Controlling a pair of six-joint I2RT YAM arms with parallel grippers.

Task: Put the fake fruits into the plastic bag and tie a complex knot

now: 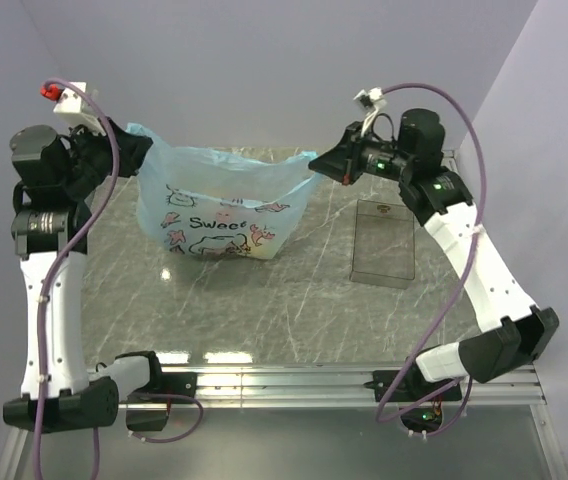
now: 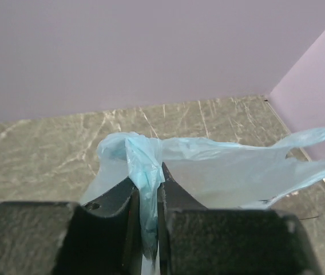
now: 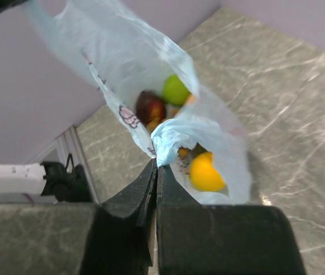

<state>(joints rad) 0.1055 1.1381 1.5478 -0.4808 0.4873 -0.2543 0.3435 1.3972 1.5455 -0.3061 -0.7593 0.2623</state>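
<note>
Plastic bag (image 1: 219, 205) is stretched over the worktop (image 1: 264, 300) with the fake fruits (image 3: 205, 172) inside — left fingers (image 2: 114, 200) pinched tight on one gathered end, right fingers (image 3: 134, 195) clamped closed on the other end.

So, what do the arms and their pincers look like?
The left arm and right arm have white links and black joints; a purple cable runs along each. The left pincer and right pincer are black and tapered. Green lights dot the right arm.

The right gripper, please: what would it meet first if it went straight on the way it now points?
The plastic bag: the right gripper is shut on its bunched edge, and the bag's body seems to lie straight ahead.
</note>
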